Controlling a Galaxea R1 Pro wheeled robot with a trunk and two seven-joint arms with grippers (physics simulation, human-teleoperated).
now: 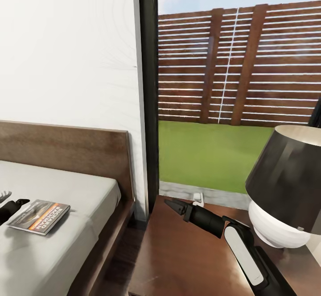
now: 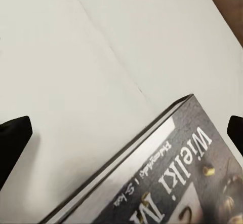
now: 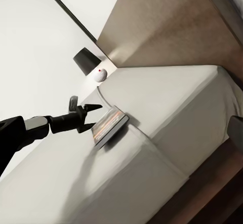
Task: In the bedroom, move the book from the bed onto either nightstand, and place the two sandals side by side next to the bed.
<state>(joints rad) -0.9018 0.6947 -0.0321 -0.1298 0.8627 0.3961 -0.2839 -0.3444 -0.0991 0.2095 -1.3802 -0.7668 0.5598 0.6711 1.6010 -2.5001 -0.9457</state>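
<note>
The book (image 1: 39, 216) lies flat on the grey mattress of the bed (image 1: 76, 260), near the headboard. My left gripper (image 1: 13, 201) is open and hovers at the book's left end. In the left wrist view its black fingertips (image 2: 12, 143) stand wide apart over the mattress, with a corner of the book (image 2: 172, 183) lying between them. From the right wrist camera, the left gripper (image 3: 90, 113) sits just beside the book (image 3: 110, 125). My right gripper (image 1: 177, 206) is open and empty above the dark-brown nightstand (image 1: 178, 260). The sandals are out of view.
A lamp (image 1: 285, 189) with a black shade and white base stands on the nightstand's right side, close to my right forearm. A black-framed window (image 1: 149, 86) behind shows grass and a slatted fence. A second lamp (image 3: 88, 62) stands beyond the bed's far side.
</note>
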